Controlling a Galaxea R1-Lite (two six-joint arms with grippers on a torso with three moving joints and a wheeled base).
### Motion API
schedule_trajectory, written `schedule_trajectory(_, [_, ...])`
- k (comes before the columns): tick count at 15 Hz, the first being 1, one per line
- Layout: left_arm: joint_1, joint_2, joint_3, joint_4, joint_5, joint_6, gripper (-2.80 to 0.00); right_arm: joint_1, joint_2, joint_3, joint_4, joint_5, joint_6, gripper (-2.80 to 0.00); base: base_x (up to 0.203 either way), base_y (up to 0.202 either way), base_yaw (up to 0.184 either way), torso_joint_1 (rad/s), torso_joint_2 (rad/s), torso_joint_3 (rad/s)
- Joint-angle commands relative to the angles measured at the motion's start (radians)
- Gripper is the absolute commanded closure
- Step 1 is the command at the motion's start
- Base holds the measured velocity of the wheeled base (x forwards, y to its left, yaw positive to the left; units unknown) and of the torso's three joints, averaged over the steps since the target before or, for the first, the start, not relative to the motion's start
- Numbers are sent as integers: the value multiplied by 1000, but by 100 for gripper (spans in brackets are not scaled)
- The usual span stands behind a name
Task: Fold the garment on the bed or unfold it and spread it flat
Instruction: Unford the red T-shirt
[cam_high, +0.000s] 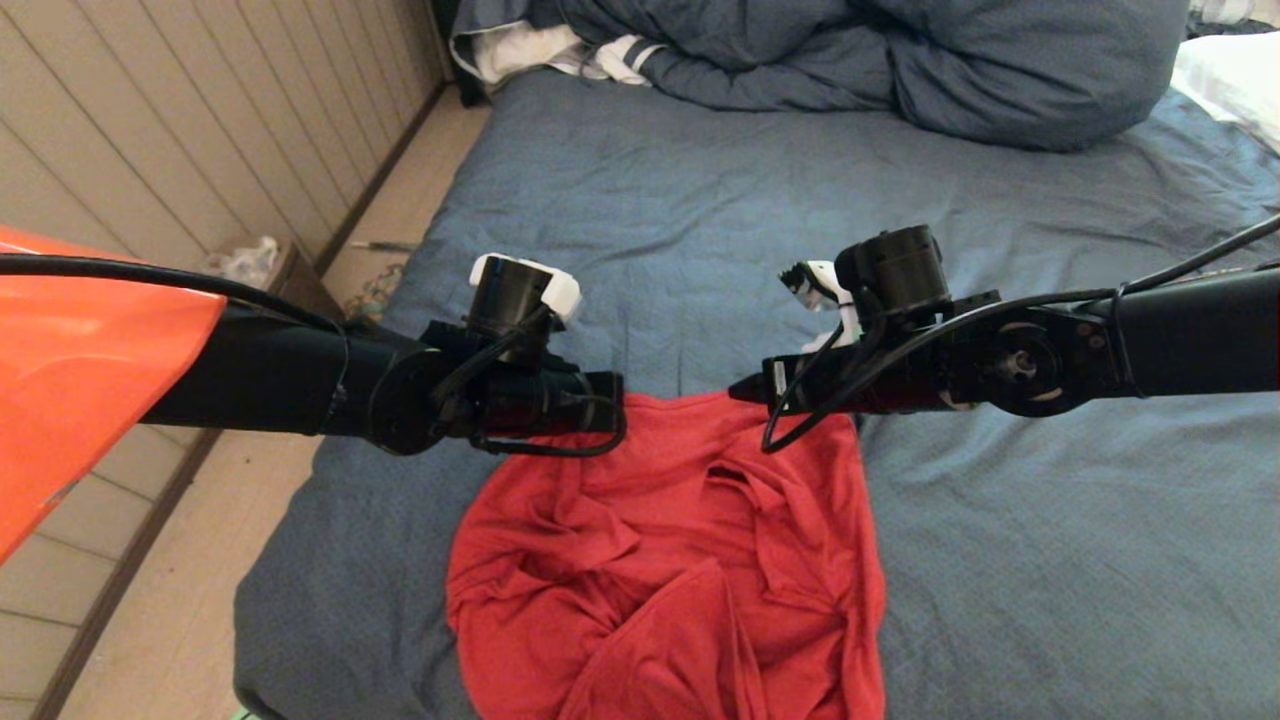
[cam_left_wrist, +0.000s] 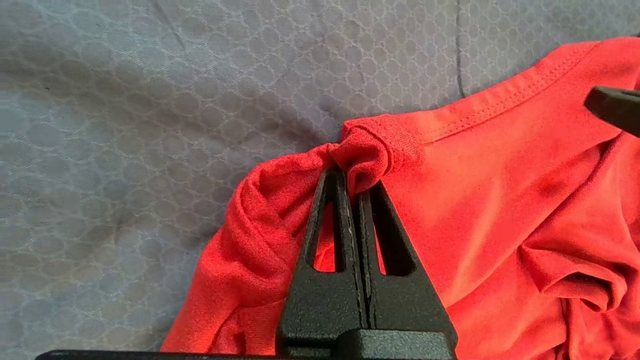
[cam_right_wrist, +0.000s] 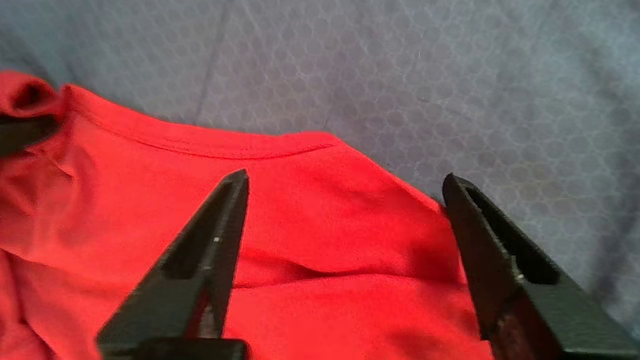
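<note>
No writing is visible on the crumpled red cotton T-shirt (cam_high: 668, 560), which lies at 6 o'clock on the wrinkled slate-blue bed sheet (cam_high: 1050, 300). The left gripper (cam_left_wrist: 356, 187) pinches its hemmed corner, while the right gripper (cam_right_wrist: 345, 182) hangs spread wide above the opposite corner. A bunched dark-blue duvet (cam_high: 900, 60) sits at 12 o'clock.

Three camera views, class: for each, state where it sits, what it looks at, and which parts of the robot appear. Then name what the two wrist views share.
Head view: on the robot's head, looking down at the bed; both arms show above the red T-shirt.
Left wrist view: behind the left hand, shut on a bunched shirt edge.
Right wrist view: behind the right hand, open over the shirt.
Shared: the shirt's stitched hem and the blue sheet.
</note>
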Motion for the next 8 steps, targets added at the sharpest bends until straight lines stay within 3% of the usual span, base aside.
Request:
schedule_trajectory(1, [2, -3, 0, -1, 0, -2, 0, 3, 1, 16, 1, 2, -18, 0, 0, 0, 0, 0, 0, 0])
schedule_trajectory(8, [-4, -1, 5, -1, 0, -2, 0, 8, 1, 38, -2, 2, -50, 0, 0, 0, 0, 0, 0, 0])
